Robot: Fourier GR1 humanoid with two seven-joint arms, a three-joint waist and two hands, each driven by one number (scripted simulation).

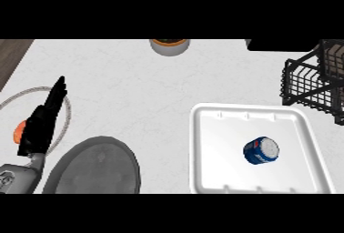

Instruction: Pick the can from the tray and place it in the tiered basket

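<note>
A blue can (261, 151) with a silver top stands upright on the white tray (222, 173) at the lower right of the head view. The black wire tiered basket (310, 86) stands at the right edge, beyond the tray's far corner. My left hand (42, 123) shows at the left, fingers straight and pointing up, far from the can. My right hand is out of view.
A grey round plate (94, 168) lies at the lower left beside my left forearm. Behind the left hand sits a thin ring-shaped plate (66, 109) with an orange object (19, 132) partly hidden. A white cup with an orange rim (169, 45) stands at the counter's far edge.
</note>
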